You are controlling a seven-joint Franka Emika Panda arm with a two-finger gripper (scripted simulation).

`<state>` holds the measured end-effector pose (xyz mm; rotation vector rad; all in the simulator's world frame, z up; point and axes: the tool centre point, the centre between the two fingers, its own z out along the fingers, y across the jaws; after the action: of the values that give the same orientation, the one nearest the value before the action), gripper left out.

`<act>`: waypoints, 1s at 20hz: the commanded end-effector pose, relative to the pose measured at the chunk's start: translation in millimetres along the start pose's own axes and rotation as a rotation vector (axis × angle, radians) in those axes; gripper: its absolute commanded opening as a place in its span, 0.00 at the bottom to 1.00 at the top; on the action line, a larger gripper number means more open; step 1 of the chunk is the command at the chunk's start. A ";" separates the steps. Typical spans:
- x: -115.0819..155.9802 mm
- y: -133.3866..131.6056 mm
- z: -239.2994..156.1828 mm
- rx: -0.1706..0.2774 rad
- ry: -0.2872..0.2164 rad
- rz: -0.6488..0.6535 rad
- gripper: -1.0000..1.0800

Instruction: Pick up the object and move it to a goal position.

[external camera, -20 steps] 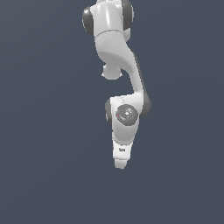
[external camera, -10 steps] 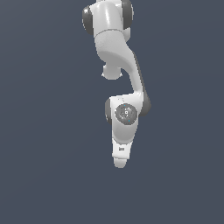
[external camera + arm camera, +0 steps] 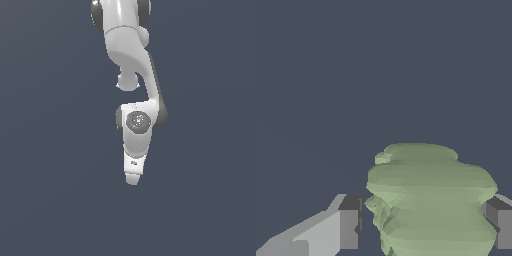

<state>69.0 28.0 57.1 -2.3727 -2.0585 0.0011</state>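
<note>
Object: we see the pale olive-green lump [image 3: 431,200] filling the gap between the two pincer fingers in the wrist view, its surface ridged in stacked, bumpy layers.

Where it sits: right between the dark finger pads, one pad [image 3: 349,222] just beside its one flank and the other pad [image 3: 499,223] against the opposite flank; we cannot tell for certain whether the first pad actually touches it, as a thin dark sliver shows there.

Pincer: we read the pincer [image 3: 426,225] as closed around the object, fingers on either side of it, with the lump bulging well past the fingertips.

Exterior view: the object is hidden from us here; only the white arm [image 3: 132,75] shows, hanging down from the top edge, its wrist joint [image 3: 137,121] facing the camera and the hand tapering to a rounded tip below.

Surroundings: plain dark blue-grey backdrop [image 3: 50,150] all around in both views, with no edge or surface we can make out.
</note>
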 end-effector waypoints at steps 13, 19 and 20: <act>-65.9 -68.0 -29.2 0.000 -0.001 0.001 0.00; -95.7 -98.0 -42.5 0.000 -0.001 0.001 0.00; -99.9 -102.2 -44.4 0.000 -0.001 0.001 0.00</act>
<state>-38.2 -50.9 98.5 -2.3754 -2.0572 0.0025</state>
